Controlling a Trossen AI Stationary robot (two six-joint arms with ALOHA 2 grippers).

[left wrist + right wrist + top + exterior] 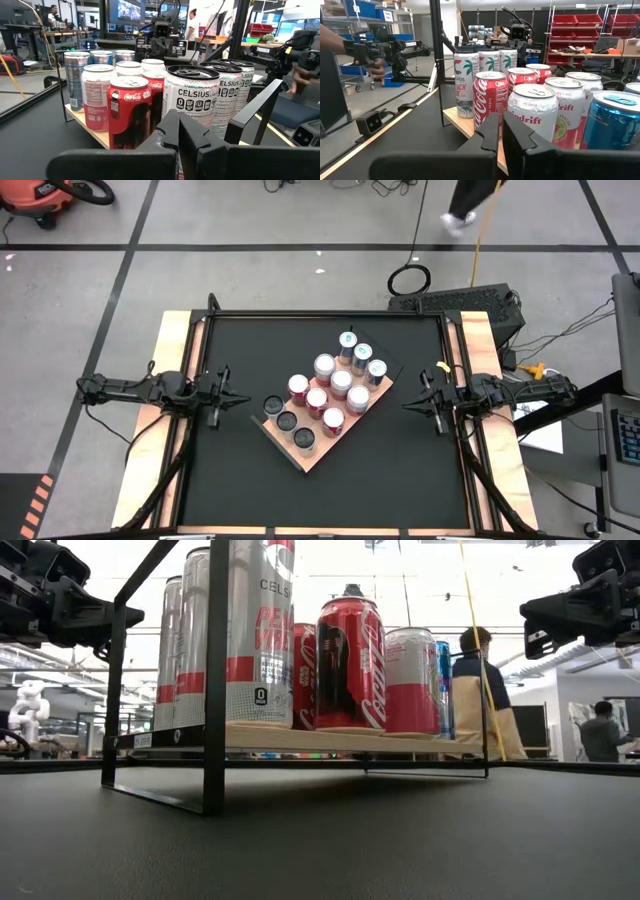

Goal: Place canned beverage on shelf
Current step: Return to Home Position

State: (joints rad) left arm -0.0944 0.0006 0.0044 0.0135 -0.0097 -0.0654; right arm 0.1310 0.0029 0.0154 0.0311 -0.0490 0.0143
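High view: left tool [243, 400] and right tool [408, 406] both clenched, empty, flanking the shelf [301, 461].

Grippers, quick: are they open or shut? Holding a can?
Left gripper: shut, holding nothing.
Right gripper: shut, holding nothing.

The left arm [150, 388] reaches in level from the left side of the bench [230, 490], wrist straight and the left tool [241, 399] pointing toward the middle. The right arm [510, 390] mirrors it from the right side, with the right tool [407, 405] facing back at it, the two well apart. In the wrist views the left tool's fingers [169, 132] and the right tool's fingers [489, 135] stand almost together with only a thin gap, so both seem closed on nothing, though the very tips are hard to make out.
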